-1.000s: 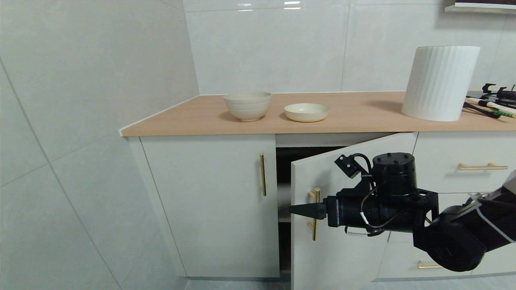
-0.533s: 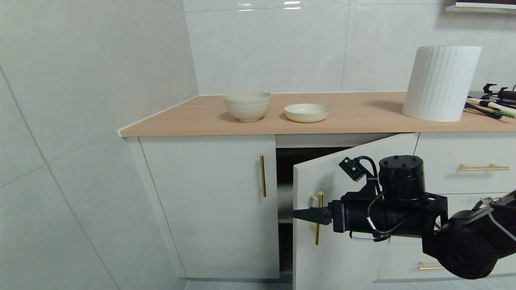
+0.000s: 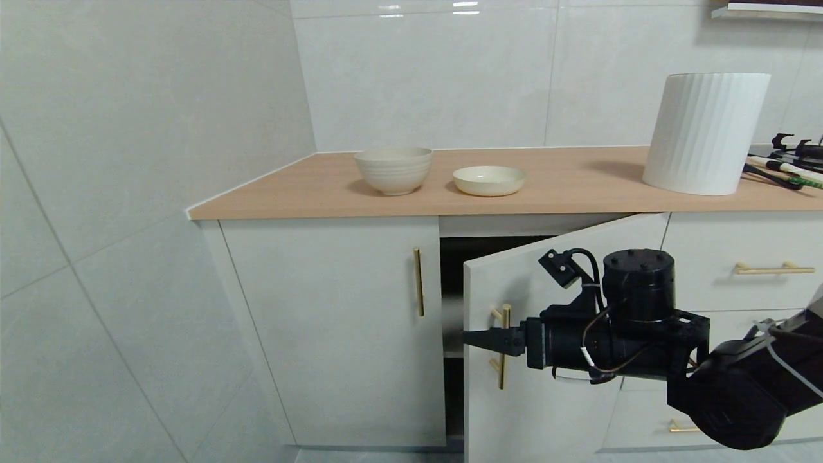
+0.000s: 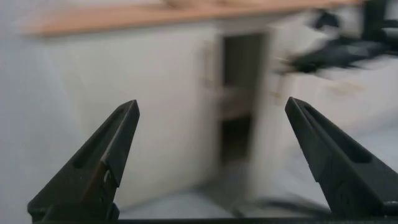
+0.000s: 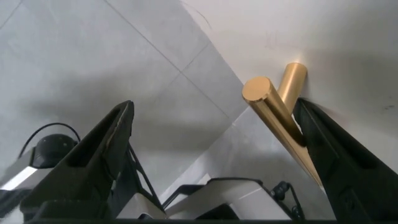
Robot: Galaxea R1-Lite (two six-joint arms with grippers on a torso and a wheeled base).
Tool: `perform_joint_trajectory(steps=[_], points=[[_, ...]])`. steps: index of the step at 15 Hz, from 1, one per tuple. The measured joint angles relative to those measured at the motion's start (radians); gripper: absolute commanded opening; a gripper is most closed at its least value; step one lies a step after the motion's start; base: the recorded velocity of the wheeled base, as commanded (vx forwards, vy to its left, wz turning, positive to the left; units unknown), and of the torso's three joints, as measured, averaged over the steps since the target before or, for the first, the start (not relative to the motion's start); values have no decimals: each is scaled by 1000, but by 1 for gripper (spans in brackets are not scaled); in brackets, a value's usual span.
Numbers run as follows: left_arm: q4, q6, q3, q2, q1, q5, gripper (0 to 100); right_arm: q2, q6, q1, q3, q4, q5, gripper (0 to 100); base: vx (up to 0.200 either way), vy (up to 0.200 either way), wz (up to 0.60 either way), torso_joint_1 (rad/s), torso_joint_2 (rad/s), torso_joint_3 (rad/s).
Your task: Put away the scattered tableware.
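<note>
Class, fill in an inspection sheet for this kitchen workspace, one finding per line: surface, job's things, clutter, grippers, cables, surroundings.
Surface: wooden counter over white cabinets.
Job's things: bowl and dish stand side by side, apart, on the counter; the door below them is partly open.
Clutter: ribbed white canister and utensils at the counter's right end.
Grippers: right gripper open, the door's handle between its fingers; left gripper open and empty, away from the cabinet.
Cables: black cable looped on the right wrist, off the handle.
Surroundings: tiled walls; left door shut; drawers shut.
</note>
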Motion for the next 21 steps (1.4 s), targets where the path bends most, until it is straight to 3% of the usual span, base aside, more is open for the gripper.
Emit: perform_joint_trajectory(steps=[2, 4, 7, 12, 13, 15, 18, 21], points=[[-8, -11, -66, 194, -13, -117, 100, 28, 1, 3, -12, -51, -1, 100, 0, 0, 0, 0, 0, 0], [-82, -28, -108, 415, -47, -183, 100, 55, 20, 3, -27, -86, -1, 100, 0, 0, 0, 0, 0, 0], [-312, -56, -138, 758, -112, -229, 100, 86, 22, 3, -50, -97, -1, 100, 0, 0, 0, 0, 0, 0], [-746, -110, -153, 1231, -218, -253, 100, 111, 23, 3, -57, -104, 2, 100, 0, 0, 0, 0, 0, 0], [-821, -144, -150, 1295, -238, -255, 0, 117, 23, 3, -57, -112, 3, 100, 0, 0, 0, 0, 0, 0], [-876, -181, -142, 1382, -271, -256, 0, 132, 23, 3, -57, -141, 3, 100, 0, 0, 0, 0, 0, 0], [-925, -187, -156, 1453, -294, -256, 0, 144, 23, 4, -55, -146, 3, 100, 0, 0, 0, 0, 0, 0], [-1071, -189, -166, 1527, -301, -256, 0, 147, 23, 4, -51, -145, 3, 100, 0, 0, 0, 0, 0, 0]])
